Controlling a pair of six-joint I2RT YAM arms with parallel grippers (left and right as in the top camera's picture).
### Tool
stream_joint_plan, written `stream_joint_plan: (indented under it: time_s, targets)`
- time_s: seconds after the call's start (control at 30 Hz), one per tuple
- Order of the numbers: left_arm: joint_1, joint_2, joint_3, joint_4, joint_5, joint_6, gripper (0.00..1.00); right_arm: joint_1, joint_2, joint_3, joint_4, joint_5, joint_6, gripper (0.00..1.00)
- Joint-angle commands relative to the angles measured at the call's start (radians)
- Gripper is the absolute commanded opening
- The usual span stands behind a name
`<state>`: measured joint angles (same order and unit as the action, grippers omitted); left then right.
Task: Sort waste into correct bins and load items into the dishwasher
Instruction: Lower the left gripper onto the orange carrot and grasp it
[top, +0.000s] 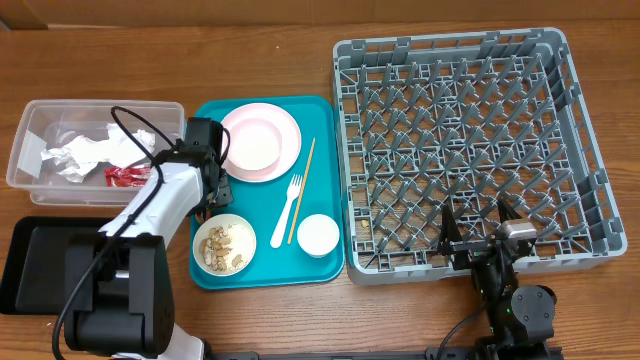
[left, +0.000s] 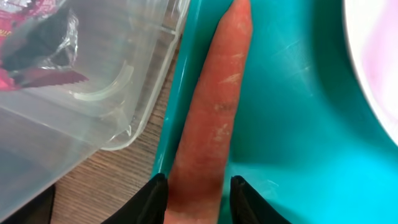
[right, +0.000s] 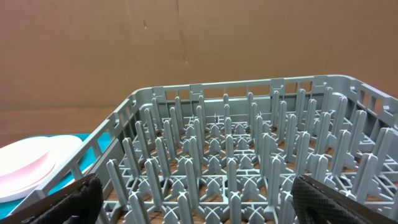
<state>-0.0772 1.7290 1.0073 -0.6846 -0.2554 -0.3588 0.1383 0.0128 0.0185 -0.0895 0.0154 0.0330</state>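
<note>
An orange carrot (left: 214, 106) lies along the left edge of the teal tray (left: 292, 124), next to the clear tub (left: 93, 99). My left gripper (left: 198, 186) is closing on the carrot's near end; in the overhead view it (top: 207, 190) hides the carrot. The tub (top: 30, 180) holds white napkins (top: 80, 155) and the red wrapper (top: 125, 176). The pink plate (top: 260, 140), fork (top: 290, 210), chopsticks (top: 302, 190), white cup (top: 318, 234) and a bowl of food scraps (top: 223, 245) sit on the teal tray (top: 265, 275). My right gripper (right: 196, 193) is open and empty over the front edge of the grey rack (top: 350, 120).
The black tray (top: 35, 255) lies at the front left, partly under my left arm's base. The rack's upright pegs (right: 205, 155) fill the space ahead of the right gripper. Wooden table surrounds everything.
</note>
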Motion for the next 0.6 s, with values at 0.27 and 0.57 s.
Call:
stream_joint_plan:
  time_s: [0.27, 0.57]
  targets:
    - [-0.002, 0.009, -0.032, 0.053, -0.014, 0.023, 0.3, 0.003, -0.008, -0.011, 0.008, 0.009, 0.0, 1.0]
    - [-0.002, 0.05, -0.037, 0.069, 0.002, 0.023, 0.37, 0.003, -0.008, -0.011, 0.008, 0.008, 0.0, 1.0]
